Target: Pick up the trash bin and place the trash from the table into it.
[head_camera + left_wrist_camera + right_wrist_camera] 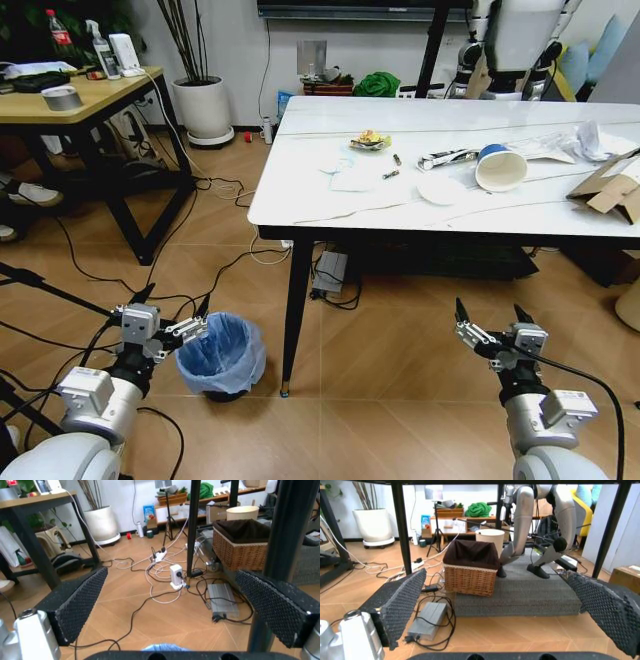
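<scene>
My left gripper (173,302) hangs low over the wooden floor (380,400), jaws spread wide and holding nothing, its fingertips just beside the rim of the trash bin (221,355) — a small round bin lined with a crinkled blue bag, standing on the floor near the front-left table leg (294,310). My right gripper (493,315) is low on the other side, well apart from the bin, jaws equally wide and empty. Above and beyond stands the table (300,195), its white veined top carrying the trash: white tissues (348,172), a blue-banded paper cup (500,167) on its side, clear plastic wrappers (560,143), a yellow scrap (370,140) and, at the right edge, a brown cardboard box (612,187). Farther left — a wooden desk (80,100).
</scene>
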{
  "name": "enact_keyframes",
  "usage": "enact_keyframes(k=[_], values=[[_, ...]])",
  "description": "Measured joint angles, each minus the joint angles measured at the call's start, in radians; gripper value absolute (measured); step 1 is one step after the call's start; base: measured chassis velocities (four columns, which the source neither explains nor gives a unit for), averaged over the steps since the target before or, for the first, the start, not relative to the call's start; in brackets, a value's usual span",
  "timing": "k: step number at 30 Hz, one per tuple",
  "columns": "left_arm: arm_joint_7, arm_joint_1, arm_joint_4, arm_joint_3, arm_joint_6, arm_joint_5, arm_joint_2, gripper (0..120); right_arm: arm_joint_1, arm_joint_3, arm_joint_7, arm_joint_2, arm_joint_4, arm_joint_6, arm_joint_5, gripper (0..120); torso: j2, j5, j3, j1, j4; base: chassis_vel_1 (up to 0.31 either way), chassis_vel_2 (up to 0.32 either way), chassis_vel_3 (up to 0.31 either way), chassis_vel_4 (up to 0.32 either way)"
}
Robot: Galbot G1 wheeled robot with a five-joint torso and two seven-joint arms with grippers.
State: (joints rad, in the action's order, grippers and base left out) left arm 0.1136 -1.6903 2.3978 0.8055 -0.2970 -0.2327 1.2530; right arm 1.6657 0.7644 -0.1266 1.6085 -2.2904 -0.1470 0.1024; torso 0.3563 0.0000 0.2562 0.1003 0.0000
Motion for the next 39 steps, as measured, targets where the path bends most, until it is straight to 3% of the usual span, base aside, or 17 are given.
enact_keyframes(k=[39], values=[[0.014, -0.017, -0.013, 0.008, 0.0, 0.014, -0.002, 100, 0.001, -0.002, -0.003, 0.0, 0.004, 0.003, -0.001, 100, -0.152, 0.0, -0.109, -0.043, 0.0, 0.0, 0.0, 0.0, 0.0]])
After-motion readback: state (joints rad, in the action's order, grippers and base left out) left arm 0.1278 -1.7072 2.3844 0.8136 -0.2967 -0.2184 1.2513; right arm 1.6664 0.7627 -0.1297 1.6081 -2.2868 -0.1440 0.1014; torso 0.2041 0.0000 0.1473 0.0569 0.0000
